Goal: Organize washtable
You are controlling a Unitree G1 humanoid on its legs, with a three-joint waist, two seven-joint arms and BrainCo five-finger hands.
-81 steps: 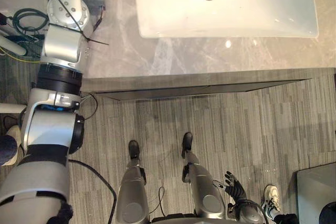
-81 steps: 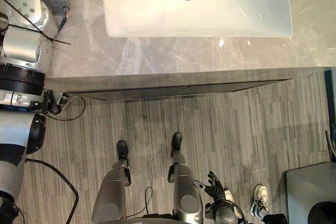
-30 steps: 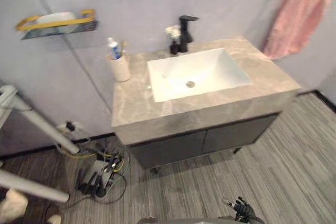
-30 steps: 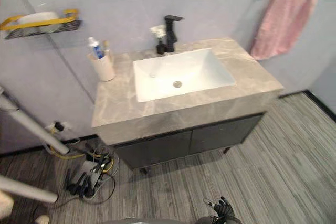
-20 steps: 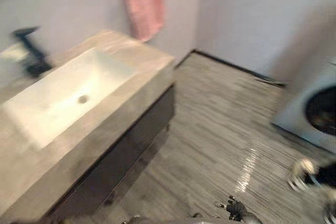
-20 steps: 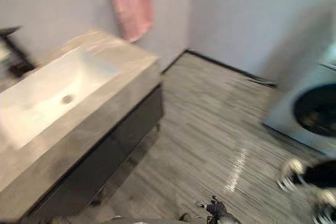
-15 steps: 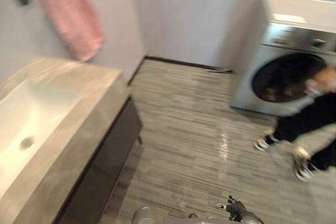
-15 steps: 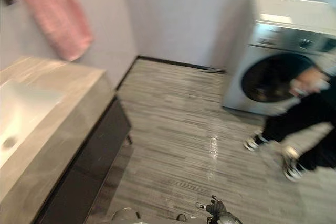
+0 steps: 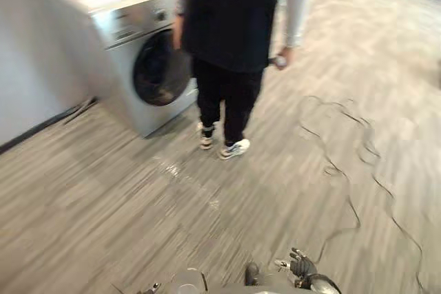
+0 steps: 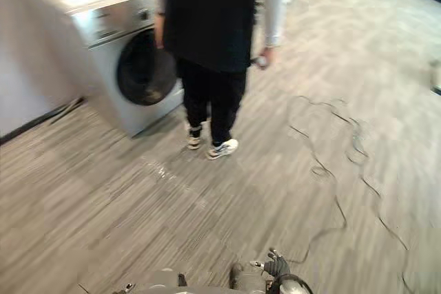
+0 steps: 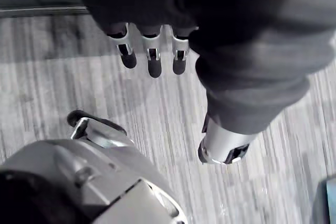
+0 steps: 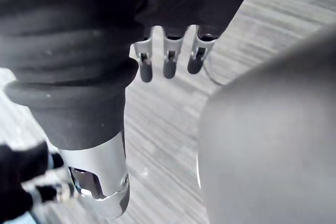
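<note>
My right hand [image 9: 302, 267] hangs low at the bottom edge of the eye views, above the grey plank floor [image 9: 103, 197]. In the right wrist view its fingers [image 12: 167, 64] point straight down with nothing in them, and the thumb [image 12: 102, 187] stands apart. My left hand [image 11: 151, 60] is also over bare floor; its fingers are straight and empty, with the thumb [image 11: 223, 148] off to one side.
A person in dark clothes and white shoes [image 9: 227, 46] stands straight ahead, with a small pale thing in one hand [image 9: 279, 61]. A silver front-loading washing machine [image 9: 138, 53] stands beside them at the left, against the wall.
The camera has swung on to the right: washtable and pink towel have left the picture, and the washing machine has come to the left and the person to the middle. Both hands hang as before.
</note>
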